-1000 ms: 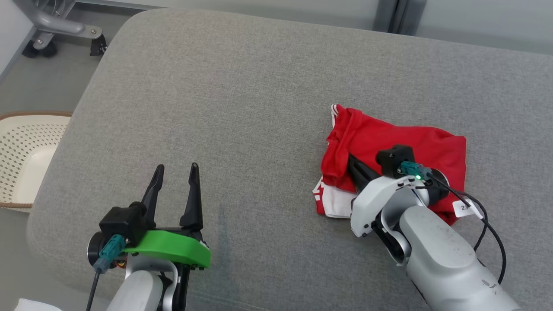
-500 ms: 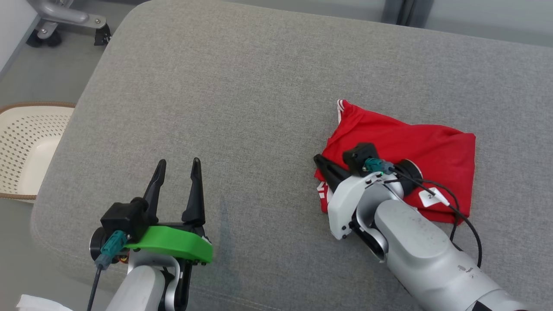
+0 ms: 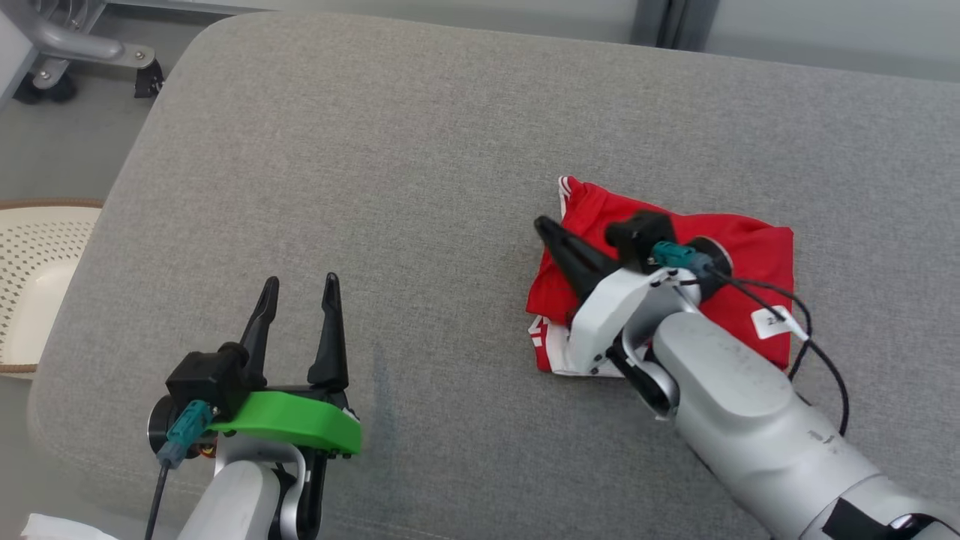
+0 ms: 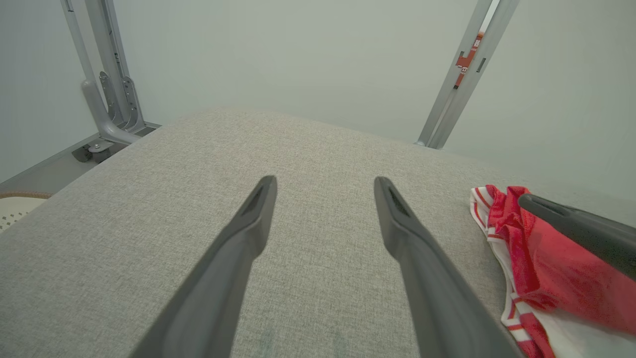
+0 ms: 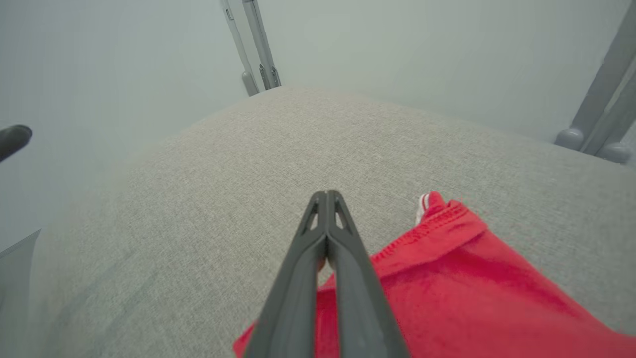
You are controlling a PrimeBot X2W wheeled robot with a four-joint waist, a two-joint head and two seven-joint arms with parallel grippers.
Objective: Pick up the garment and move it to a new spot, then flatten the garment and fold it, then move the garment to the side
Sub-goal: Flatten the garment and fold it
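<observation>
- Head view, lower left of the frame: the left tool [image 3: 300,280] hangs released over the bare grey cushion [image 3: 420,150]. Its two dark fingers are spread and point up the frame.
- Lower right: the pale right forearm [image 3: 742,420] slants up toward the centre, with a black cable looping off its wrist.
- At its end the right tool [image 3: 543,223] is clenched, both fingers pressed into one dark wedge. It lies over the left part of the garment, and its tip reaches just past the cloth's upper-left edge. Right wrist view shows that tip above bare cushion. Whether any cloth is pinched lower down, I cannot tell.
- The garment [image 3: 750,251], red with white striped trim, lies folded in a rough rectangle on the cushion at centre right, well apart from the left tool.
- Left edge: a cream perforated basket [image 3: 37,285] stands on the floor beside the cushion.
- Upper left corner: a grey wheeled frame [image 3: 82,51] stands on the floor past the cushion.
</observation>
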